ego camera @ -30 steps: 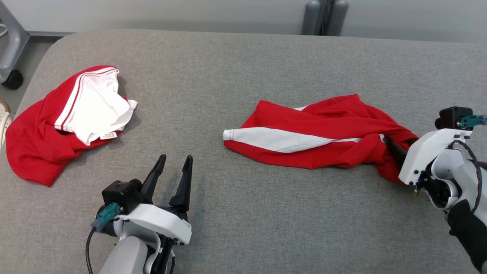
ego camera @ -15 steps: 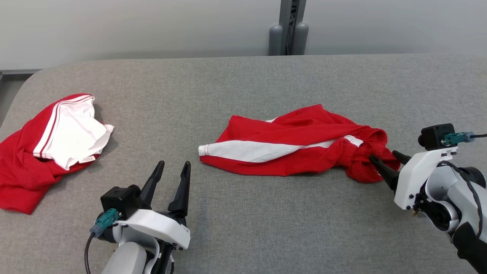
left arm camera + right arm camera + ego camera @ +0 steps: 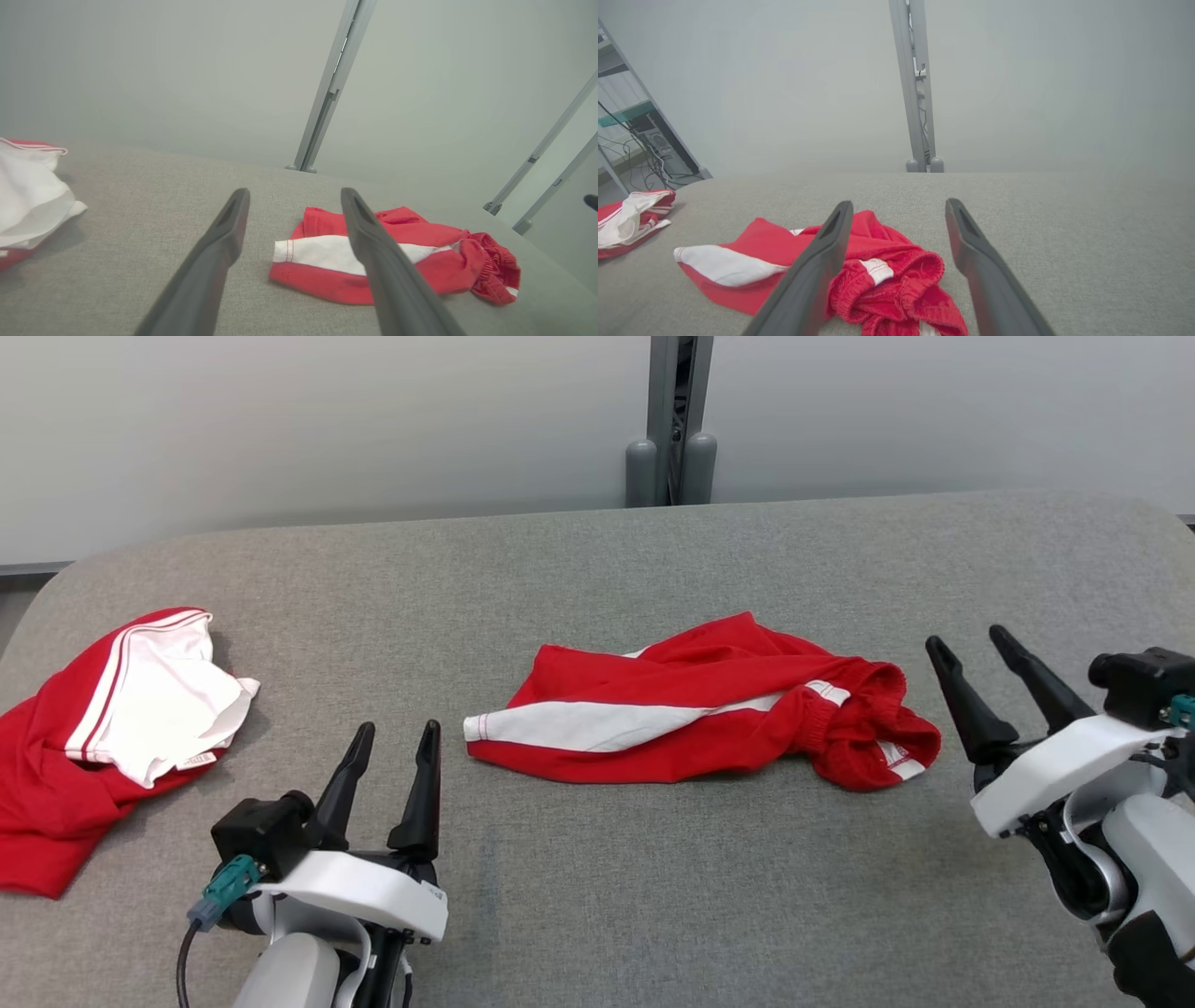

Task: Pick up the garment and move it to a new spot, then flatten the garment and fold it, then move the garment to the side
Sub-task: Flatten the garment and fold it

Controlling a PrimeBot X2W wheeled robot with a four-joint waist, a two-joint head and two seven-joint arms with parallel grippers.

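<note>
The red shorts (image 3: pixel 691 709) lie bunched mid table (image 3: pixel 597 551), left gripper (image 3: pixel 397 728) & right gripper (image 3: pixel 966 639) both wide open, holding nothing, so prob best to grab each end low & pull flat slowly.

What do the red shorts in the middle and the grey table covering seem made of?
Red shorts: soft matte fabric, probably a knit synthetic; they lie crumpled, with a gathered elastic waistband. Grey table covering: matte woven cloth, perhaps upholstery fabric; a fine flecked weave shows.
</note>
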